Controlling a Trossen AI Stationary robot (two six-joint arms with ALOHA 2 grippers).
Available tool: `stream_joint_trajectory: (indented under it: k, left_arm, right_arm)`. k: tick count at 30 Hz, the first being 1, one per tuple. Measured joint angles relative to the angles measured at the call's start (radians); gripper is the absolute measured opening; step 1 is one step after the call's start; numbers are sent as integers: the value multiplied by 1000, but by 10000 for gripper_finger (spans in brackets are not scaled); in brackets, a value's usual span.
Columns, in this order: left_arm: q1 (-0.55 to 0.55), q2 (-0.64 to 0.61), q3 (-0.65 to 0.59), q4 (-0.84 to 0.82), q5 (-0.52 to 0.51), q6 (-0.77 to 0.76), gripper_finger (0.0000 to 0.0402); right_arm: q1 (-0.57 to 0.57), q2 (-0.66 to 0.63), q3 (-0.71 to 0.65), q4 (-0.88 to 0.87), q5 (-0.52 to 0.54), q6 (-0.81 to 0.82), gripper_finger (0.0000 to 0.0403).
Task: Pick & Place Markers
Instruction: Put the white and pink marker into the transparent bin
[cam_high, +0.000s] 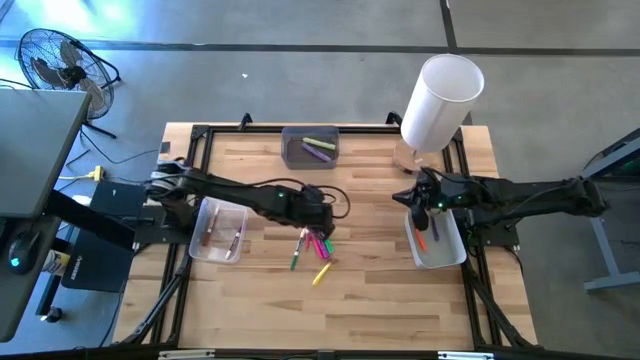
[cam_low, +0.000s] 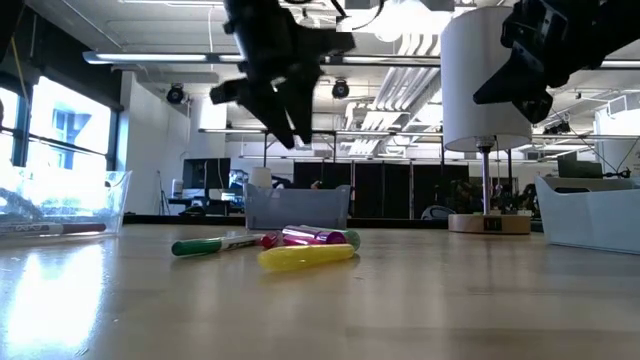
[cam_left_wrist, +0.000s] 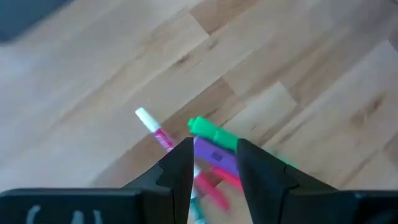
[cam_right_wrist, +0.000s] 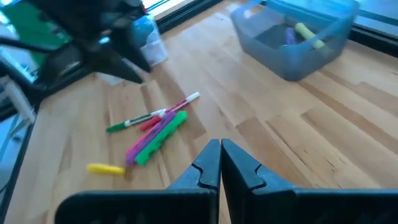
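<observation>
The left hand hangs above the tabletop, fingers spread and holding nothing. Directly beneath it lies the marker cluster; through the gap between its fingers shows a purple marker, with a green marker just beyond. Their long axes seem to run across the gap rather than along it, flat on the wood. The right hand, fingers pressed together and empty, hovers well apart over a whitish tray, so the left is nearer.
</observation>
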Motion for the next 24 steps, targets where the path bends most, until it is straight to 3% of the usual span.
stream_joint_trajectory:
  k: [4, 8, 24]
  left_arm:
    - [40, 56, 1, -20, 71, -151, 119]
    - [89, 93, -1, -44, 174, -186, 119]
    - [197, 200, 5, -22, 230, -213, 119]
  right_arm:
    - [0, 2, 0, -6, -51, -29, 1]
    - [0, 1, 0, -15, -73, -48, 2]
    - [0, 2, 1, -34, -84, -109, 1]
